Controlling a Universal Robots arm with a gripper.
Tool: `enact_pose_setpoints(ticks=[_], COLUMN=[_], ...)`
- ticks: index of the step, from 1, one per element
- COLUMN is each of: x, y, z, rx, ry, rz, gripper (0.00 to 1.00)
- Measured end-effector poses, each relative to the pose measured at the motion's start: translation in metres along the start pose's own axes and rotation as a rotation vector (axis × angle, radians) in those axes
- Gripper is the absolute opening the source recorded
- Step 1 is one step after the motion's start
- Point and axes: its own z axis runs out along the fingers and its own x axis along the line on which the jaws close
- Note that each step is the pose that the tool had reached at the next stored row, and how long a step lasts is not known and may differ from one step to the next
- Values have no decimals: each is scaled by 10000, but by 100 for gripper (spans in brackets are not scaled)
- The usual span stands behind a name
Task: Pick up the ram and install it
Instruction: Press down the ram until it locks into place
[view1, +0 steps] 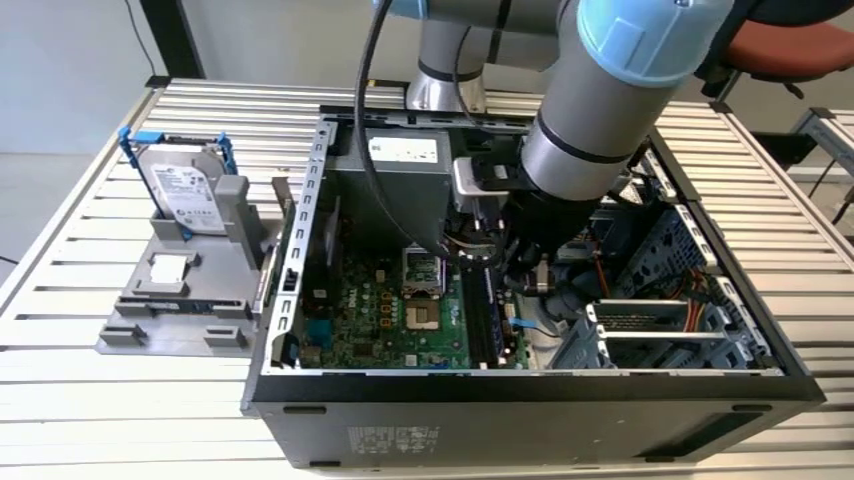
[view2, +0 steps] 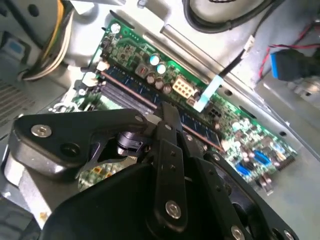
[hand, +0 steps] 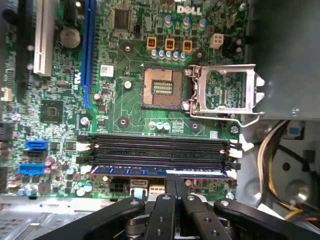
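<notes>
Install step by the look of it: gripper (hand: 171, 186) fingers pinched together over the ram (hand: 165, 171), sitting along the slot nearest the board edge, beside the empty black slots (hand: 160, 147) (latch state unclear). Probably needs an even downward press.

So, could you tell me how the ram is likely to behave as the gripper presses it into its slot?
The ram looks thin and flat, so probably light and fairly stiff edge-on. Standing on edge along the black slots, it could tilt if pushed off-centre. Being a bare circuit strip, it is likely fragile where the gripper bears on it.
</notes>
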Motion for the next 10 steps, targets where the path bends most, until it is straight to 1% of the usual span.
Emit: enact_pose_setpoints(ticks=[10], x=[-34], y=[21], z=[-455], rx=[1], ry=[-1], rz=[6], gripper=[0])
